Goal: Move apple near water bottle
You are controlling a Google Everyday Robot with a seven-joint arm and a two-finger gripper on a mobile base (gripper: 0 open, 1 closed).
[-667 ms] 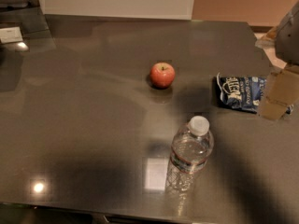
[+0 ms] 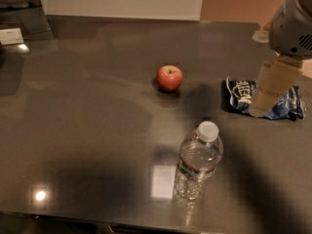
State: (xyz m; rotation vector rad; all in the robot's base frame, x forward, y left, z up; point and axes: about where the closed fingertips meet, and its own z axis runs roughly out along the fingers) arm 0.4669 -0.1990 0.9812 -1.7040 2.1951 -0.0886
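Upper rt of view: arm (image 2: 292, 28), a big rounded housing, pale grey-white, smooth plastic look, w/ a small patch of dark vent slots near the rt edge. A small pale tab juts from its left side. A shadowed seam sits where the grey shell ends. Below that is the end effector (image 2: 261, 106), far rt, well above the tabletop (image 2: 87, 130): tan/beige, matte, boxy upper section narrowing to a blunt lower end, tip a bit lighter than the rest.

the room is dim. bright spots of glare shine on the dark table (image 2: 87, 106), near left. the gripper (image 2: 262, 105), far right, throws a soft shadow.
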